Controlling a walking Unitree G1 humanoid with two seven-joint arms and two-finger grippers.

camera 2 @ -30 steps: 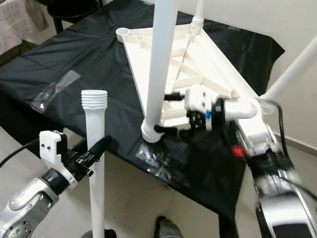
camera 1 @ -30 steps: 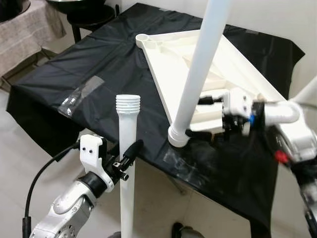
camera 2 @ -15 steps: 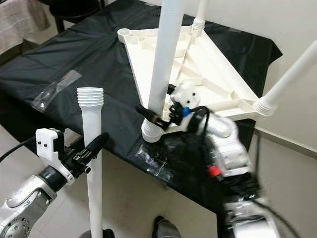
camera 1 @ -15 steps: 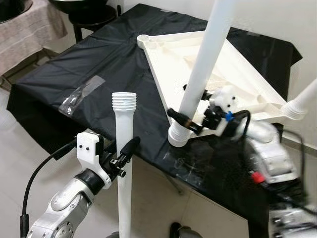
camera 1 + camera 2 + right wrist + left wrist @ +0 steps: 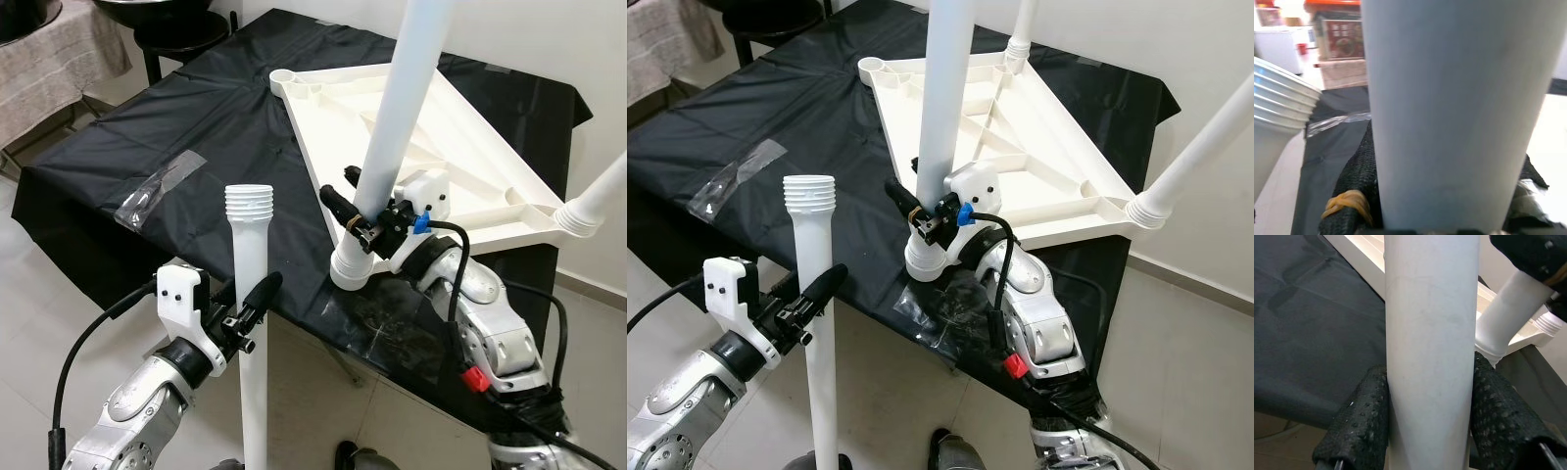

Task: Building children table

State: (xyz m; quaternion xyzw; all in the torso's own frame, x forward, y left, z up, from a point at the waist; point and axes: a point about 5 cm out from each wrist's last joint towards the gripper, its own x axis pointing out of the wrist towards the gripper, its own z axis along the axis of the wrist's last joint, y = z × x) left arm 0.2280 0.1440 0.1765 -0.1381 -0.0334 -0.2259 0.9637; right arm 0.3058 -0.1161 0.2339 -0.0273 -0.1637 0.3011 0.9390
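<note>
We see the upturned white tabletop (image 5: 460, 147) on the black-covered table (image 5: 147, 137). Right gripper (image 5: 364, 220) is clamped low on the fitted leg (image 5: 397, 127), at the tabletop's 7 o'clock corner. Left gripper (image 5: 243, 315) is closed around the loose threaded leg (image 5: 250, 294), at 8 o'clock off the table edge. We judge the legs light, stiff and slick; grip mid-shaft.

four white legs (image 5: 813, 323), one upturned tabletop (image 5: 1038, 166), two black-fingered arms (image 5: 137, 421)

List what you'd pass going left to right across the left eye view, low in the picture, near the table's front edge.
Left gripper → loose leg it holds upright → right gripper clamped on the mounted leg → far-right leg at the tabletop's corner.
</note>
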